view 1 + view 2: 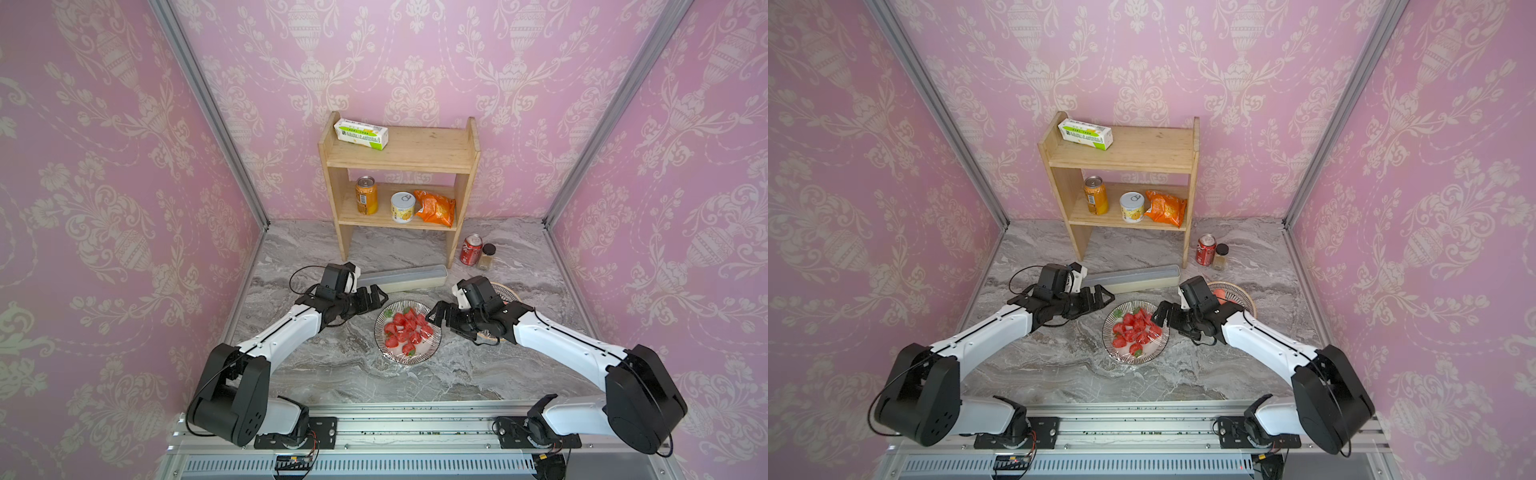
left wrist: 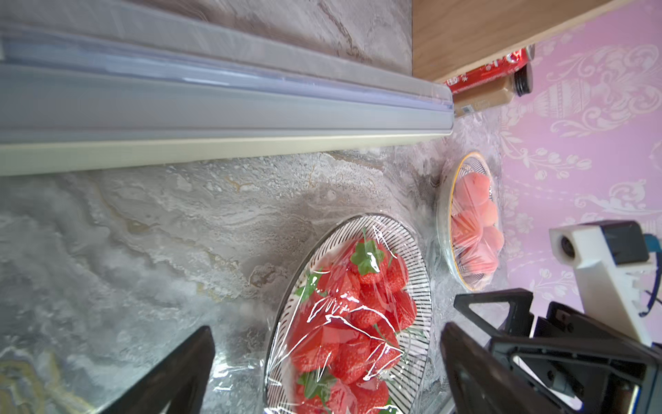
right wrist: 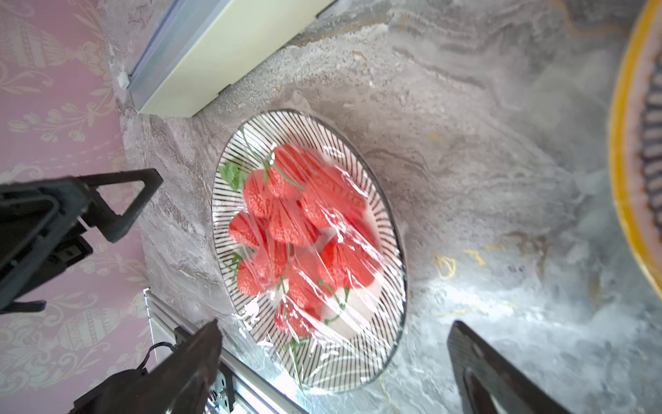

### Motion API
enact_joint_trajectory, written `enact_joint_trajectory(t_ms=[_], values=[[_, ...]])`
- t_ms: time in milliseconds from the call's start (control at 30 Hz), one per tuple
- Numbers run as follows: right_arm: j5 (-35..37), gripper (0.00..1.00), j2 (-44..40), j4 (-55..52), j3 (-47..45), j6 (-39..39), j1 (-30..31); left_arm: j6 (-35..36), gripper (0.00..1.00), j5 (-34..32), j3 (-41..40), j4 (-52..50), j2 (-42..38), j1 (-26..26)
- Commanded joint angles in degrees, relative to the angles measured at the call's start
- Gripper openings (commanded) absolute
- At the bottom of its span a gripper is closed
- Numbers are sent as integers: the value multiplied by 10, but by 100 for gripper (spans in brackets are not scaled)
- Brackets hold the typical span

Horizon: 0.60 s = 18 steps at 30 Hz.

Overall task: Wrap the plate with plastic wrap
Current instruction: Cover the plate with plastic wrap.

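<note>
**Plate covered in film, both sets of fingers empty**

We see the striped plate [image 1: 419,358] sitting near the middle of the marble counter [image 1: 332,374], heaped with strawberries [image 1: 405,328]. The plastic wrap [image 3: 322,229] lies over the fruit and the rim, glossy and crinkled. Its loose edges spill onto the counter around the plate. The long cream dispenser box [image 1: 405,277] with its greyish lid lies flat just behind the plate, in front of the wooden shelf [image 1: 399,160].

The left fingers [image 1: 374,296] are spread wide and grasp nothing. They hover between the box and the far left side of the plate. The right fingers [image 1: 438,311] are also spread wide and empty, at the right rim of the plate. They touch neither the film nor the rim.

A 2nd plate [image 2: 444,200], with an orange edge and pale pink pieces under film, sits behind the right arm, near the box's right end.

On the shelf's top board lies a white-and-green carton [image 1: 360,134]. The lower board holds 3 things:
- an orange can [image 1: 366,195]
- a white tin [image 1: 403,207]
- an orange snack bag [image 1: 435,208]

A red can [image 1: 471,249] and a small dark-capped jar [image 1: 486,256] stand side by side on the counter, right of the shelf.
</note>
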Motion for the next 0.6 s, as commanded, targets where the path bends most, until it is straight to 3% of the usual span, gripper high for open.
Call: enact_joint_trajectory(t_ms=[0, 100, 233, 400, 567], values=[[7, 100, -47, -11, -51, 88, 19, 13, 99, -50, -16, -23, -37, 8], [21, 100, -77, 35, -84, 202, 65, 7, 99, -74, -24, -17, -62, 19], [98, 100, -93, 140, -120, 378, 161, 11, 99, -71, -16, -18, -68, 26], [218, 100, -62, 162, -67, 445, 264, 12, 99, -50, -14, -6, -64, 26], [245, 100, 12, 181, -43, 532, 324, 13, 99, -38, -20, -1, -70, 28]])
